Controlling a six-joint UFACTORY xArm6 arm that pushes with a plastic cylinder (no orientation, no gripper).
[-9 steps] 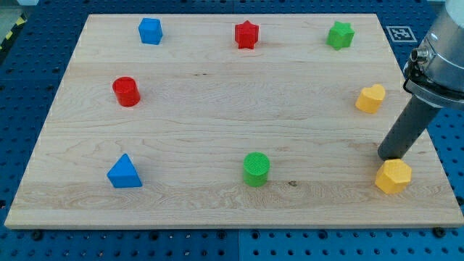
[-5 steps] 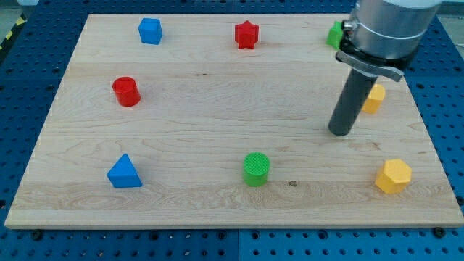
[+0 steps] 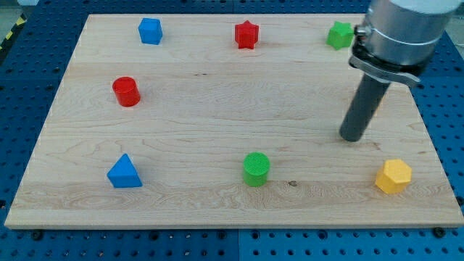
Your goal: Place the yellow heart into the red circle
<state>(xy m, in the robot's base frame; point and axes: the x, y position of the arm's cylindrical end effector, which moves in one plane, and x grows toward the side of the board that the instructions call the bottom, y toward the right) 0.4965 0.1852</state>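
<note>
The red circle [image 3: 126,91] is a short red cylinder standing at the board's left. The yellow heart sits near the right edge, but my dark rod stands in front of it and hides almost all of it. My tip [image 3: 353,138] rests on the board just below and to the left of where the heart is, far to the right of the red circle. It touches no block that I can see.
A blue block [image 3: 150,30], a red star [image 3: 246,34] and a green block [image 3: 339,35] line the top edge. A blue triangle [image 3: 125,172], a green circle [image 3: 256,168] and a yellow hexagon [image 3: 394,176] lie along the bottom.
My tip swung up and left from beside the yellow hexagon, then shifted slightly right and down. The rod now covers the yellow heart. No block has moved.
</note>
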